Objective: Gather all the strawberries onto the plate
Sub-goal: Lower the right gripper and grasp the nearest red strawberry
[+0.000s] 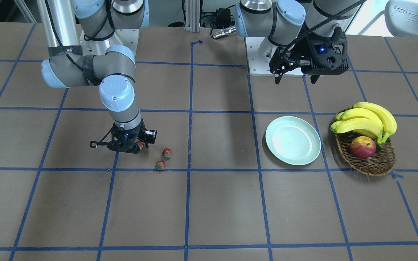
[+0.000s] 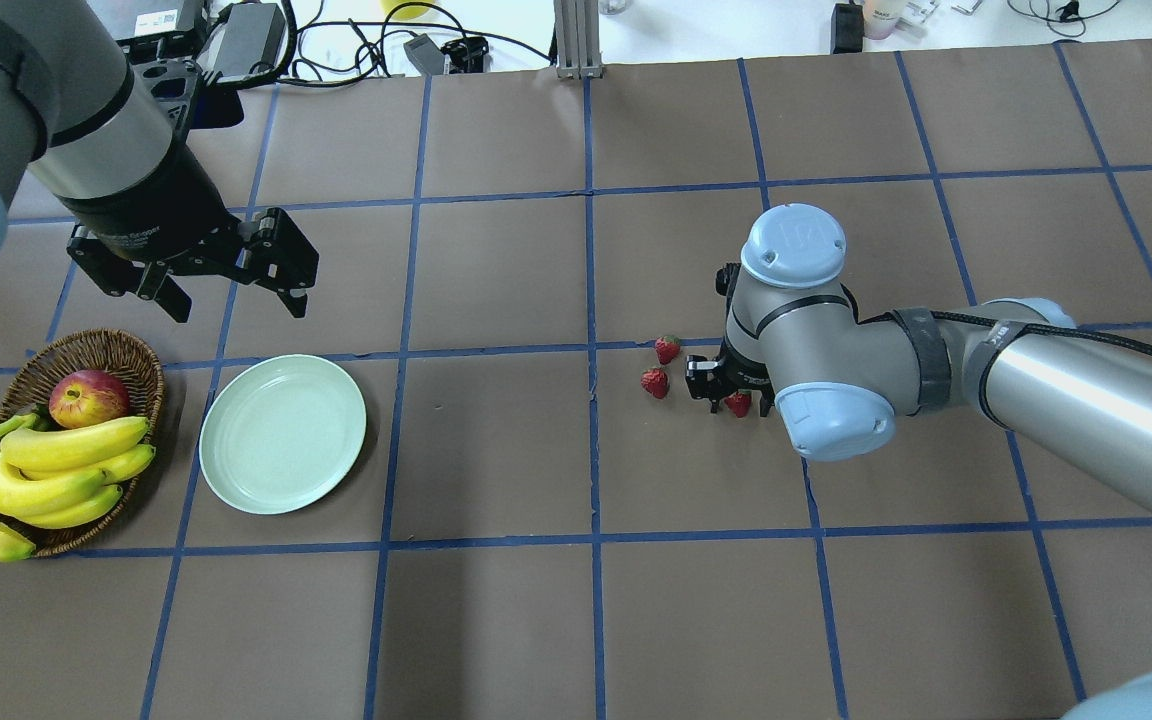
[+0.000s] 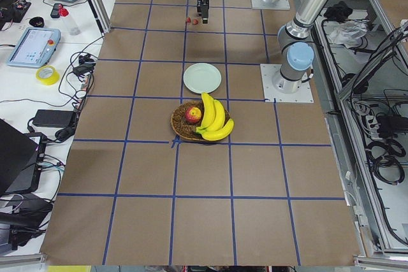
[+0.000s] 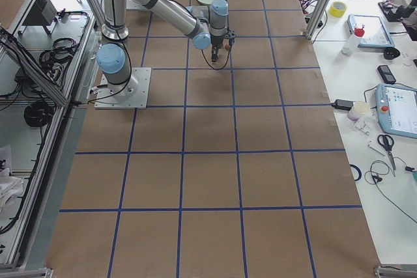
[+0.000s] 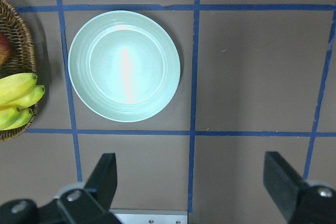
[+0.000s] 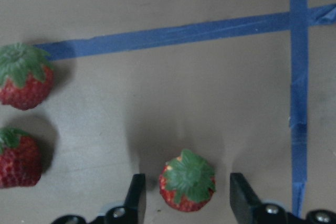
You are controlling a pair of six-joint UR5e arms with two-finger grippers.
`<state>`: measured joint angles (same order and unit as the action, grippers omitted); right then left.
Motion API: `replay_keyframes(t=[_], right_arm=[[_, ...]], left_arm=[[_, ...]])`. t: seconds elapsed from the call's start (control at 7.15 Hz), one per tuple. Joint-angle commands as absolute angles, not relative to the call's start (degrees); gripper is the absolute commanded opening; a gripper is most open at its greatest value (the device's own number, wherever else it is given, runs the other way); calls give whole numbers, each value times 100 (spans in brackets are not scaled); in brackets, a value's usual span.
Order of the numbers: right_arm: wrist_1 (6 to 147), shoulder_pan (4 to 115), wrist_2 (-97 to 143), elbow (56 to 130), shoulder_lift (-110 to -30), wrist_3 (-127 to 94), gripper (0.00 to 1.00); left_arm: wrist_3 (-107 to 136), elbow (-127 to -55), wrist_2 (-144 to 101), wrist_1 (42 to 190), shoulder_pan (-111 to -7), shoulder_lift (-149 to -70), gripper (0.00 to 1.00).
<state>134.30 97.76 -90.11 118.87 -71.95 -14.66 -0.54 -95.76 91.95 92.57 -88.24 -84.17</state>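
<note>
Right wrist-mounted view: the right hand (image 6: 187, 182) is down at the brown worktop (image 1: 223, 210) with its black fingers (image 6: 137, 195) spread. One small red strawberry with a green leafy cap (image 6: 188, 190) sits between them, with a gap visible on each side. The jaws stand apart and grip nothing. Two more red strawberries (image 6: 25, 77) (image 6: 18, 158) lie on the worktop off to one side, near a line of blue tape (image 6: 173, 32). All three berries are well apart from the round pale mint plate (image 5: 79, 77), which lies on the worktop just beside a brown wicker basket (image 2: 126, 350). The basket holds yellow bananas (image 2: 66, 460) and a red apple (image 2: 89, 397). The left hand (image 5: 192, 177) hangs above the worktop near the plate, its fingers wide apart and holding nothing.
</note>
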Motion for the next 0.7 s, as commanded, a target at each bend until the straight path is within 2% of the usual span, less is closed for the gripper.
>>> replay_keyframes(t=[0.0,0.14,0.56], right_arm=[[13430,9765,-9017,11883,-7198,-1468,10],[13430,9756,-9018,11874,-7216,-1468,0],[13316,9878,-8564,11734,-7435,-1721,0]], left_arm=[[-53,-9580,9202,9255,-8824,-8420,100],[-61,-9580,9228,9255,-8824,-8411,100],[-97,-9580,9237,9255,-8824,-8429,100]])
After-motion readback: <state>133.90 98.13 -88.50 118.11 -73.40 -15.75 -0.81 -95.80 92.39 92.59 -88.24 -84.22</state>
